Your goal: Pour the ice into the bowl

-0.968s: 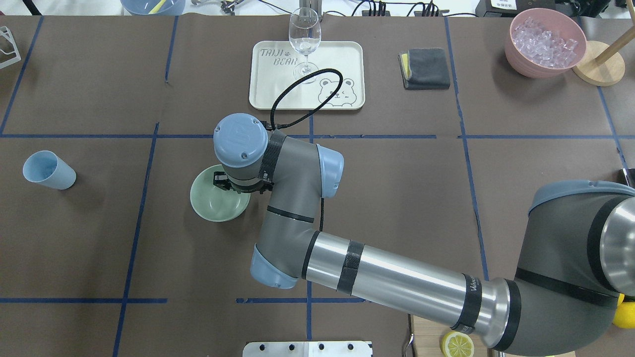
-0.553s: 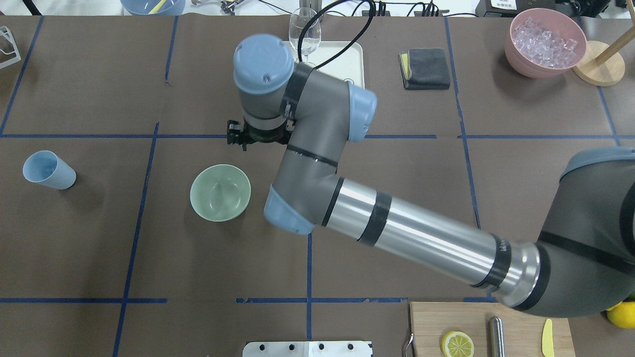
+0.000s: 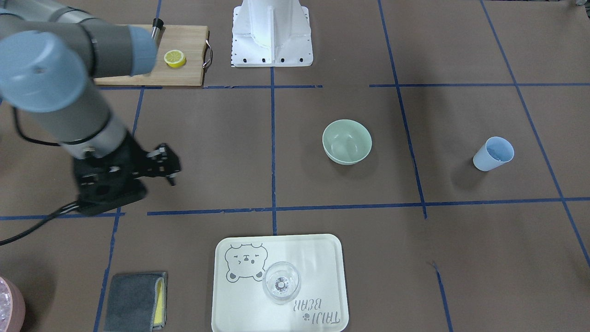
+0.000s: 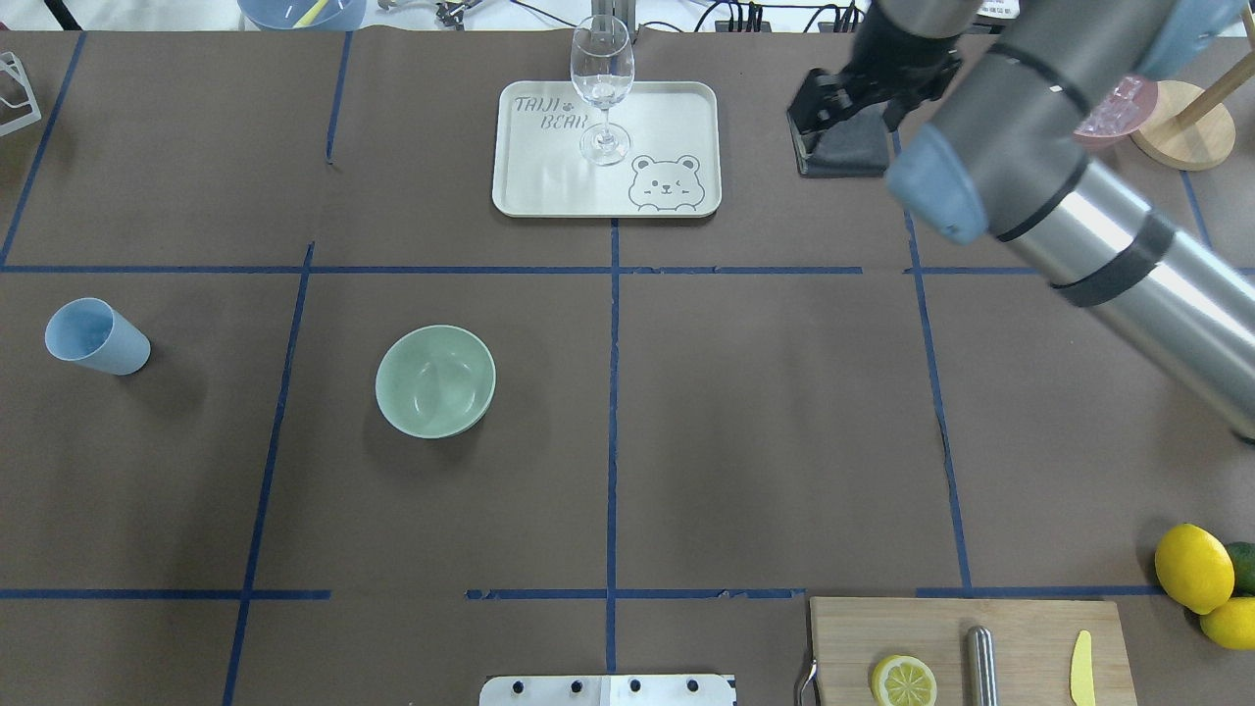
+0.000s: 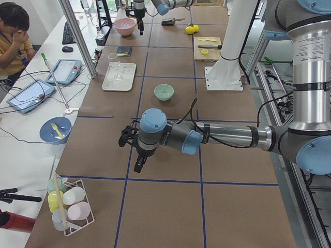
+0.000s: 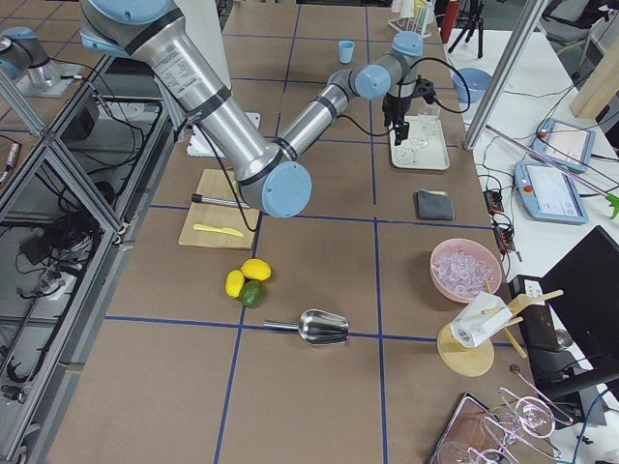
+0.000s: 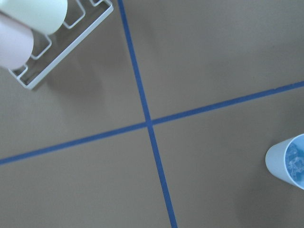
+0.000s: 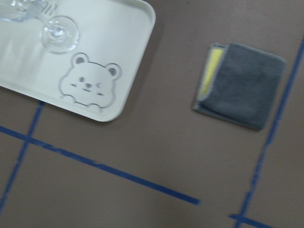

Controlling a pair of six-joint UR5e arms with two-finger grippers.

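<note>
The mint-green bowl (image 4: 435, 382) stands empty left of the table's middle; it also shows in the front view (image 3: 346, 143). The blue cup (image 4: 96, 336) stands far to its left. In the left wrist view the cup (image 7: 286, 164) holds whitish ice (image 7: 297, 161). My right gripper (image 4: 822, 103) hangs over the grey cloth at the back right, far from the bowl; it looks open and empty in the front view (image 3: 169, 168). My left gripper (image 5: 140, 163) shows only in the exterior left view, and it is open.
A white tray (image 4: 549, 181) with a wine glass (image 4: 601, 78) sits at the back centre. Also here: a grey cloth (image 8: 242, 85), a pink bowl of ice (image 6: 466, 269), a cutting board (image 4: 966, 637), lemons (image 4: 1191, 567), a metal scoop (image 6: 324, 327) and a cup rack (image 5: 70, 206).
My right gripper has left the bowl's rim, risen and swung back and right to above the grey cloth. The bowl and the cup have not moved.
</note>
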